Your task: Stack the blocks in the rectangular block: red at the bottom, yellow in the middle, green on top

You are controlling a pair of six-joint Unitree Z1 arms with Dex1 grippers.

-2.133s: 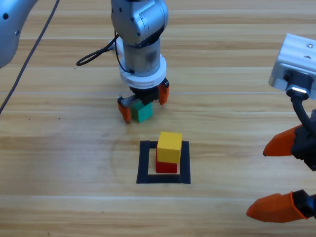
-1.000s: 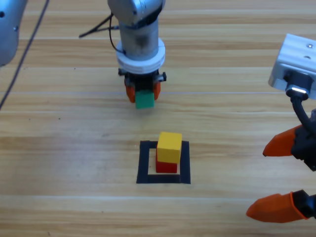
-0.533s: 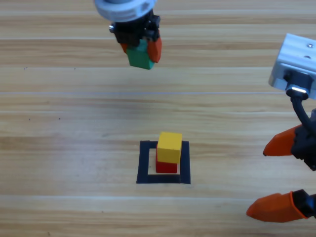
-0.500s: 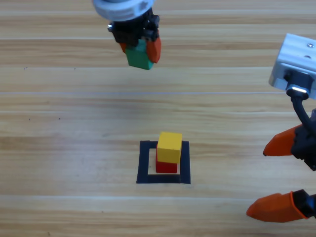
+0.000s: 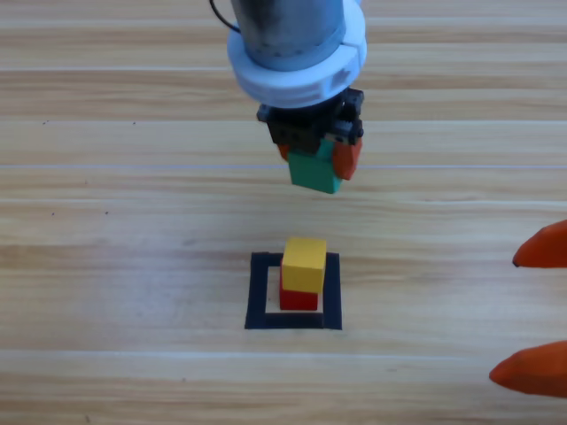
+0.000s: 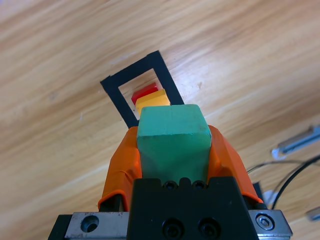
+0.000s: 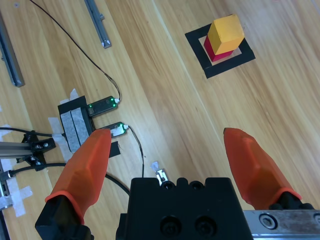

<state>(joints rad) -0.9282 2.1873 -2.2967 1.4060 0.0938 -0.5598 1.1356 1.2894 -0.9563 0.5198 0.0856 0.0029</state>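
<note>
Tape square [image 5: 258, 292], black outline on the wood table [image 5: 106, 266], hollow centre. Inside it: red cube [image 5: 299, 298] at the bottom, yellow cube [image 5: 304, 264] sitting on top of it. The pair stands in the middle of the square, slightly toward its 12 o'clock edge in the high view. Right wrist view shows the same two-cube pile in the square, yellow a bit turned against red.

Green cube [image 5: 314, 171]: teal, matte, plain faces, same size as the other two, tilted slightly in the grip. Off the table, up in the air.

Left gripper [image 5: 317, 164] comes down from the top edge, jaws closed narrow on the green cube, one orange jaw on each side face. Cube sticks out past the jaw tips; the left wrist view shows its end face pointing at the square. In the high view the held cube is at 12 o'clock from the yellow cube, apart from it, not touching. In the left wrist view the yellow and red edges peek out just past the green cube's top edge.

Right gripper [image 5: 537, 314] waits at the right edge, at 3 to 4 o'clock from the square, well apart, jaws spread wide, nothing between them.
</note>
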